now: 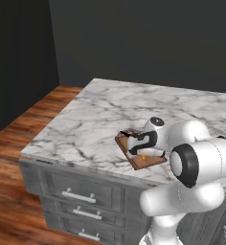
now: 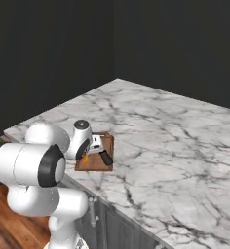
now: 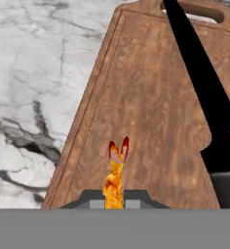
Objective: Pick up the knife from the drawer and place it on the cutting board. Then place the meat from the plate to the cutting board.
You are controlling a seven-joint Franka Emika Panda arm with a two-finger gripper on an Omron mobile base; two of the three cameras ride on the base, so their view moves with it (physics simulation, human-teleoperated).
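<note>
In the left base view, the cutting board sits near the marble counter's front edge, above the closed drawer; the arm hides most of it, and the orange meat is a speck. The right base view shows the dark knife lying on the board. In the hand view, the gripper pinches the meat between its nearly closed tips, over the board, knife to the right.
</note>
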